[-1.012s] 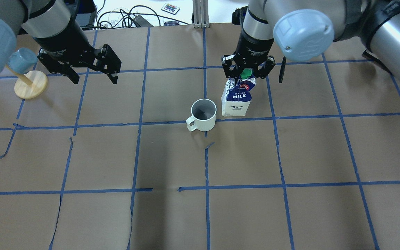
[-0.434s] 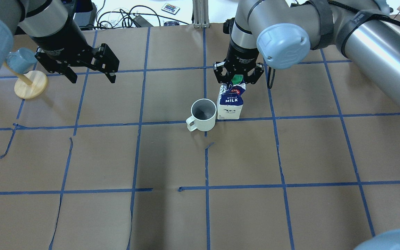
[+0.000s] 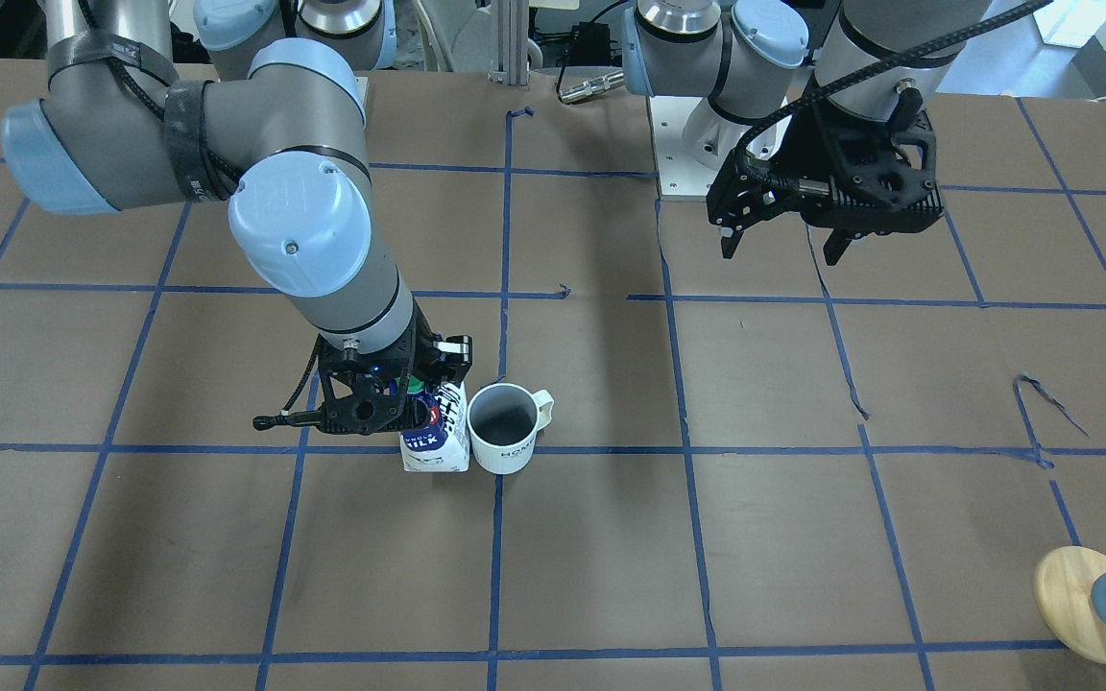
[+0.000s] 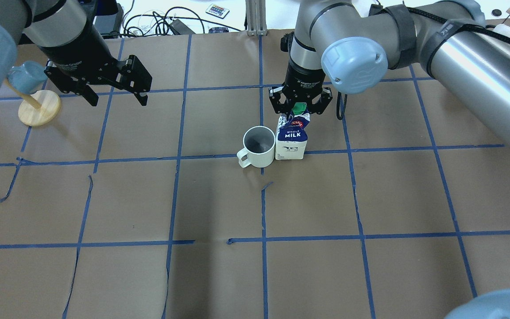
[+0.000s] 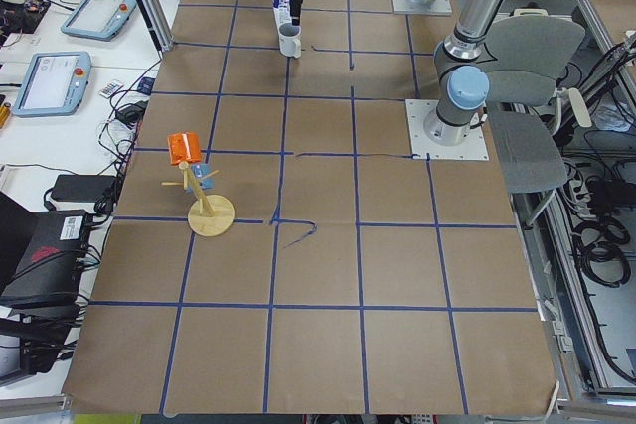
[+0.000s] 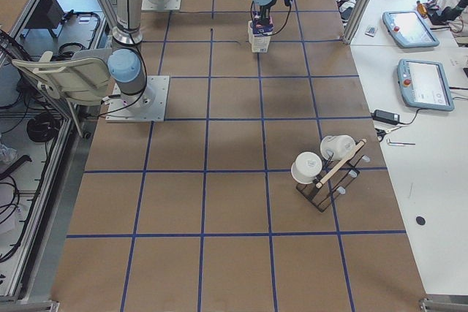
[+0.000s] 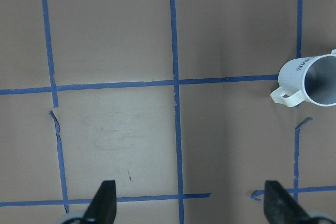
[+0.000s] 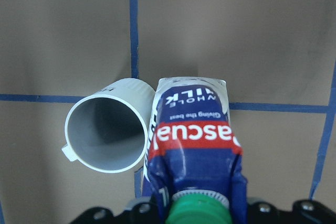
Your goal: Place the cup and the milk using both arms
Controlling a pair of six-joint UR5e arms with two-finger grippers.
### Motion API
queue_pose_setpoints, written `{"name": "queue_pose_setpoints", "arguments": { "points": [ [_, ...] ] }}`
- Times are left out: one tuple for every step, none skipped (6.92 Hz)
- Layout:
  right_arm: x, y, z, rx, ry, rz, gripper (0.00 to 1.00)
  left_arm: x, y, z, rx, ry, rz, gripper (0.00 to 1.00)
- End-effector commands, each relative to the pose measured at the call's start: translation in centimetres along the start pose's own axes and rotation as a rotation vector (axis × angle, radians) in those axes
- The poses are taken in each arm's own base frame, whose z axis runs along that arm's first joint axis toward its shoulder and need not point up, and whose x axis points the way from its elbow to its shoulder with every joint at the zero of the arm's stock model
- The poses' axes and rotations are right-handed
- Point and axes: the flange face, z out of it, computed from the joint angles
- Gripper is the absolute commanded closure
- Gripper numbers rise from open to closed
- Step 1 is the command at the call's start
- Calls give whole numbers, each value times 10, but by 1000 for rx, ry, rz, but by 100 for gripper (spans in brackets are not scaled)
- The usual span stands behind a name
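Observation:
The white cup (image 4: pixel 259 146) stands upright near the table's middle, handle toward the near left. It also shows in the front view (image 3: pixel 505 427) and both wrist views (image 7: pixel 310 82) (image 8: pixel 107 132). The milk (image 4: pixel 291 141) stands upright against the cup's right side, apparently touching it. My right gripper (image 4: pixel 299 106) is shut on the milk's top around the green cap (image 8: pixel 195 211). I cannot tell whether the milk's base rests on the table. My left gripper (image 4: pixel 119 102) is open and empty, hovering far to the cup's left and beyond it.
A round wooden stand (image 4: pixel 38 106) holding a blue-grey cup (image 4: pixel 27 76) is at the far left edge, close to my left arm. A black rack with white mugs (image 6: pixel 325 173) stands at the table's right end. Cables (image 4: pixel 157 22) lie beyond the far edge.
My right gripper has carried the milk to the left, from a gap beside the cup to right against it. My left gripper has hardly moved.

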Motion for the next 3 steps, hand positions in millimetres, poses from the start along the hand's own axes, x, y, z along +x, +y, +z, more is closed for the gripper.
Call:
{"name": "queue_pose_setpoints", "arguments": {
  "points": [
    [1, 4, 12, -16, 0, -9, 62, 0, 0, 0, 1, 0, -1, 0],
    [1, 4, 12, -17, -5, -9, 42, 0, 0, 0, -1, -1, -1, 0],
    [1, 4, 12, -16, -8, 1, 11, 0, 0, 0, -1, 0, -1, 0]
  ]
}}
